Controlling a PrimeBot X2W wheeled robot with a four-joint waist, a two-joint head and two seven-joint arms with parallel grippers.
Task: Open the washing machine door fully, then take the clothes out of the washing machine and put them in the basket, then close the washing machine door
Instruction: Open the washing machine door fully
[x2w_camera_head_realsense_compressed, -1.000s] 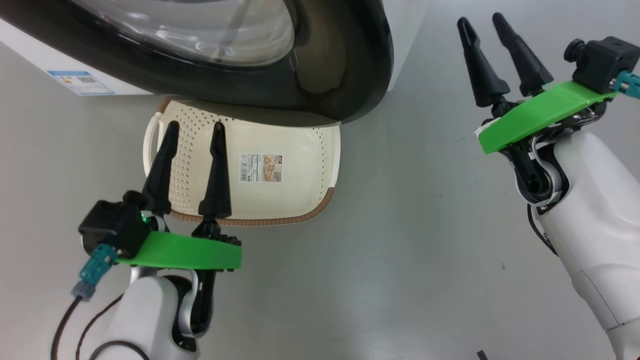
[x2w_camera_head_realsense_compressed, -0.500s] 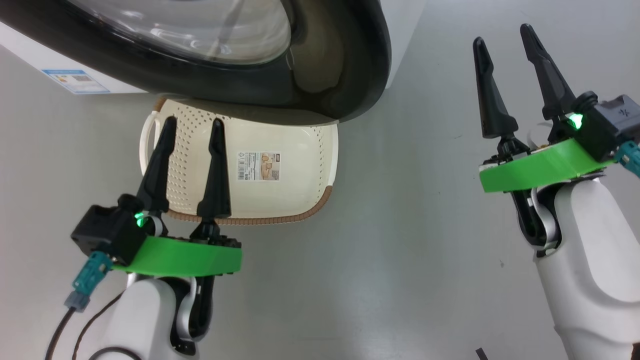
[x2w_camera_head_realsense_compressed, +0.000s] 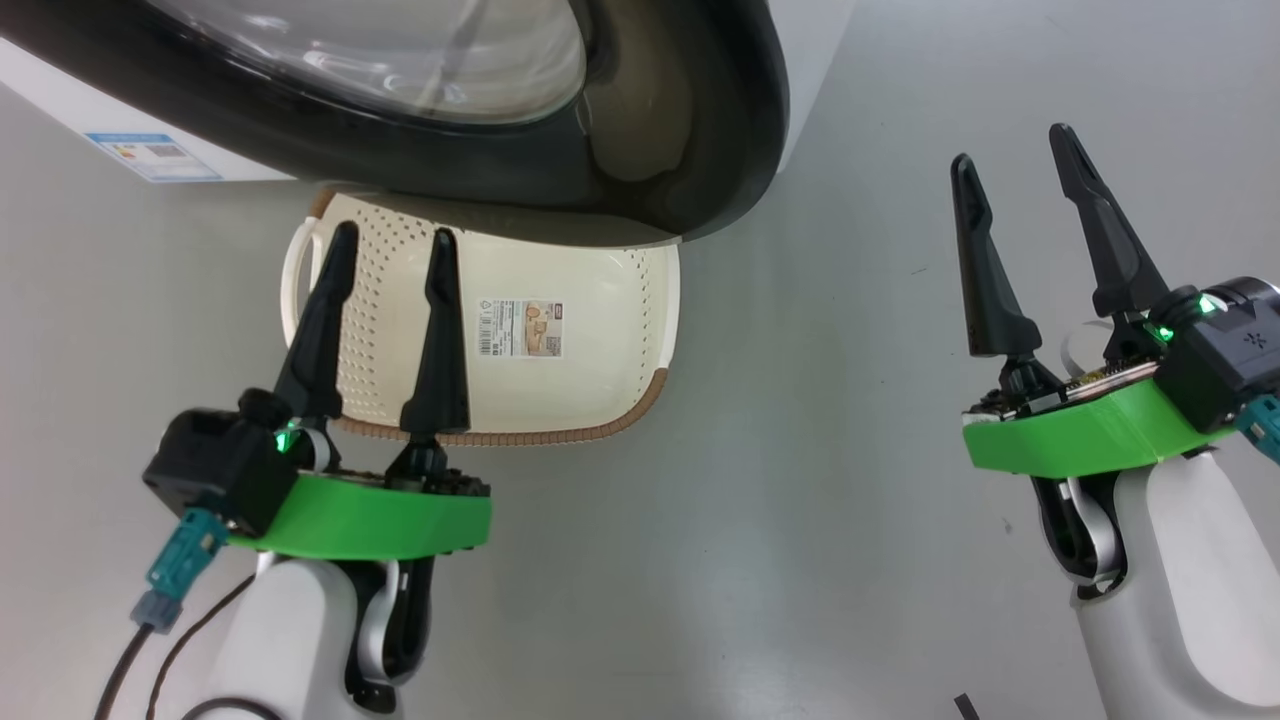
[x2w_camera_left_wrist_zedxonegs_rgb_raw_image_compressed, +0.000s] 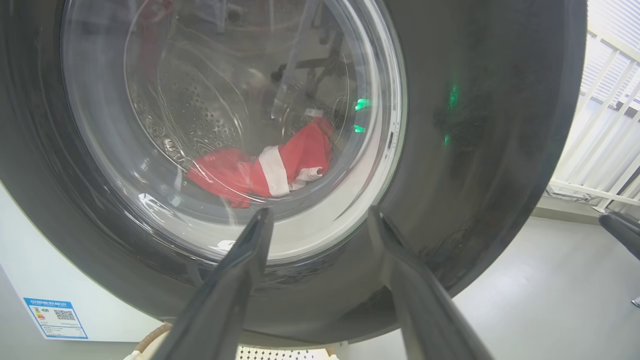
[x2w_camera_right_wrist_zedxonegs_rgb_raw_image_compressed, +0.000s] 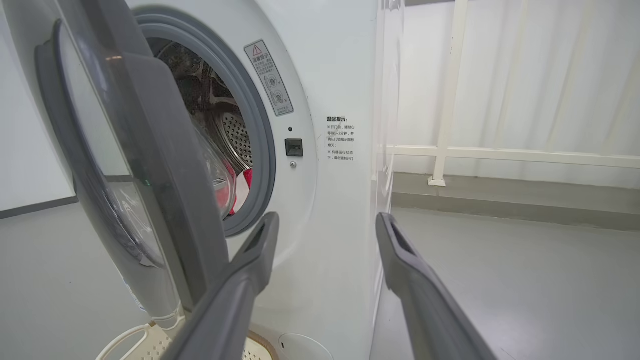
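now both hands hang open before the partly open washing machine door, gripping nothing.

in the head view the left hand (x2w_camera_head_realsense_compressed: 392, 232) sits at the lower left of the frame, its two dark fingers spread apart and pointing up over the basket (x2w_camera_head_realsense_compressed: 610, 300); the right hand (x2w_camera_head_realsense_compressed: 1011, 145) stands at the right of the frame, fingers likewise parted, over bare grey floor (x2w_camera_head_realsense_compressed: 800, 500). the washing machine door (x2w_camera_head_realsense_compressed: 690, 130) spans the top of the frame, its black rim overhanging the basket's far edge. the basket rests on the floor, a sticker (x2w_camera_head_realsense_compressed: 520, 328) on its bottom. in the left wrist view the clothes (x2w_camera_left_wrist_zedxonegs_rgb_raw_image_compressed: 270, 167) lie red and white in the drum (x2w_camera_left_wrist_zedxonegs_rgb_raw_image_compressed: 200, 120), seen through the door at frame centre. in the right wrist view the door stands ajar from the washing machine (x2w_camera_right_wrist_zedxonegs_rgb_raw_image_compressed: 330, 100).
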